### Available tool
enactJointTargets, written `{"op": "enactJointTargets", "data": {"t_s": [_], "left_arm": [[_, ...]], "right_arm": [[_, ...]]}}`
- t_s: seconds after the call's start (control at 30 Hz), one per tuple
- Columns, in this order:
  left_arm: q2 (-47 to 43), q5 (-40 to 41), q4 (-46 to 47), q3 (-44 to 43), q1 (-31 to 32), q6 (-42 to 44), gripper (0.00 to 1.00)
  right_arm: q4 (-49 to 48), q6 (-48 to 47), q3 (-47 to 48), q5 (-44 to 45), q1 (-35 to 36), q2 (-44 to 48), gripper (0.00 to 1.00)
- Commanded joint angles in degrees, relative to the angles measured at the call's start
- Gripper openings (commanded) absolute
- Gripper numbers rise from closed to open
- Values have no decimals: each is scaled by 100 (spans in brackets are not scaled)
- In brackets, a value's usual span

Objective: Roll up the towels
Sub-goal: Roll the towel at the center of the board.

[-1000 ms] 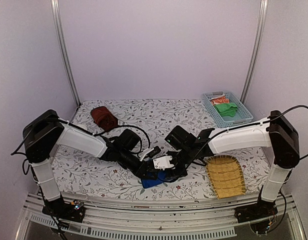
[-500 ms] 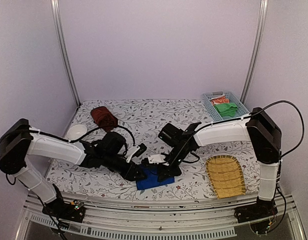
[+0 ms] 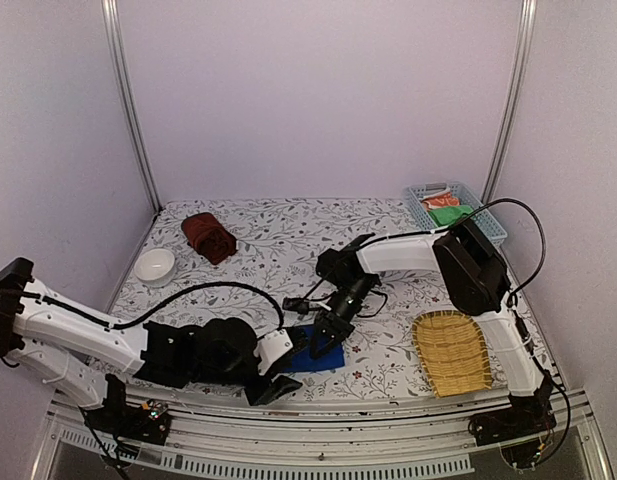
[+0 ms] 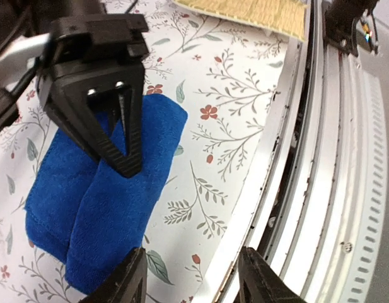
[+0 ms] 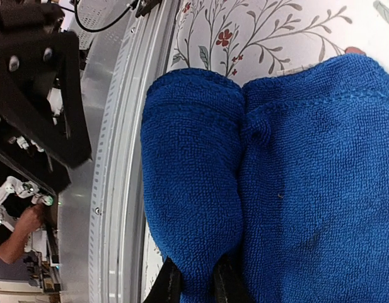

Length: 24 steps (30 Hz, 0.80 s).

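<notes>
Now the right gripper (image 4: 125, 165) is clenched on a fold of the royal blue towel (image 4: 106, 208), which lies bunched near the middle of the counter's (image 3: 288, 225) front edge. The left gripper (image 4: 193, 281) hangs released beside it, grasping nothing. The reddish-brown towel (image 3: 208, 237) sits bundled near the back-left corner.

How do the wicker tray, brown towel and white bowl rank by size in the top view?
1. wicker tray
2. brown towel
3. white bowl, only slightly smaller than the towel

Blue towel (image 3: 323, 360), brown towel (image 3: 209, 237) on table (image 3: 288, 232)
</notes>
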<state>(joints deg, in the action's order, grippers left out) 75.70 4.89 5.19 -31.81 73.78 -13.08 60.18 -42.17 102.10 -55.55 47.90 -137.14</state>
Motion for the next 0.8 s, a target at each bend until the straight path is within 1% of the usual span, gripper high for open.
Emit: {"op": "enactJointTargets", "data": {"t_s": [0.0, 0.1, 0.23, 0.27, 0.33, 0.47, 0.53, 0.6, 0.63, 0.73, 0.77], "left_arm": [[647, 1259, -364, -579, 401, 1199, 53], [1046, 1819, -403, -817, 401, 1723, 55], [1541, 2178, -483, -971, 378, 2132, 59], [1658, 2188, -537, -1029, 364, 2179, 62], [1911, 2046, -669, -1156, 323, 2246, 63], [2267, 1732, -684, -1329, 295, 2233, 61], [2459, 1572, -775, -1449, 291, 2194, 57], [2611, 1487, -840, -1550, 294, 2133, 52], [2650, 1447, -870, -1582, 289, 2110, 48], [2720, 1294, -1042, -1672, 282, 2028, 34], [2722, 1276, -1063, -1685, 278, 1955, 33]], "right_arm": [[754, 9, 107, 393, 81, -817, 6], [766, 25, 100, 362, 84, -847, 7], [767, 16, 39, 360, 80, -819, 7], [767, 16, 30, 356, 79, -827, 7], [756, 23, 35, 344, 81, -832, 8], [767, 34, 68, 335, 84, -847, 8], [777, 27, 64, 335, 81, -849, 8], [797, 12, 58, 322, 78, -850, 8], [813, 0, 62, 303, 71, -848, 8], [855, -31, 64, 255, 60, -835, 8], [867, -43, 61, 245, 53, -824, 8]]}}
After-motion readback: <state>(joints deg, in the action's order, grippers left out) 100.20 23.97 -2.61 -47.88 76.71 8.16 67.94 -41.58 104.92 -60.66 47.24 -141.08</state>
